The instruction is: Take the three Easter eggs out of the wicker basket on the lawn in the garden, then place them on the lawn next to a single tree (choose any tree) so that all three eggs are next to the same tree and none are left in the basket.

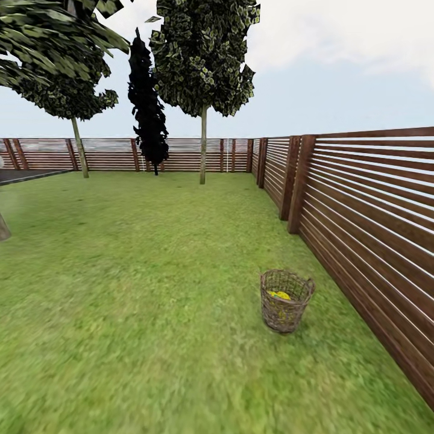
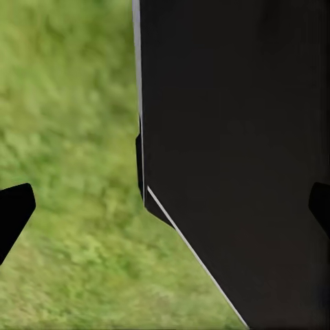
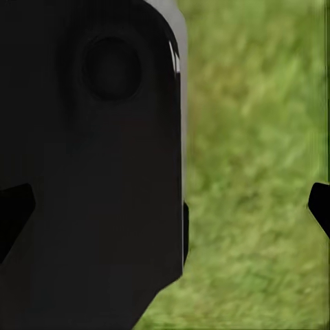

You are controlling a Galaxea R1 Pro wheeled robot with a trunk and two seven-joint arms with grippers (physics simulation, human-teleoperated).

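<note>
While the lawn [image 1: 150, 289] fills most of the head view, a slatted fence [image 1: 367, 205] runs down the right side. Thin-trunked trees [image 1: 203, 60] stand upper left. Lower right, the wicker basket [image 1: 286, 300] holds yellow Easter eggs [image 1: 279, 295]. Both grippers' fingertips sit spread at their wrist views' edges, holding nothing.

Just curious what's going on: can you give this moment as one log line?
phase: approaching | wicker basket: on lawn by fence | yellow eggs: inside basket | claws: open, empty

The lawn [image 1: 138, 289] stretches flat and green to the slatted fence [image 1: 367, 211]. The wicker basket [image 1: 286, 301] stands upright on the grass near the fence; thin-trunked trees [image 1: 203, 150] rise from its far end.
</note>
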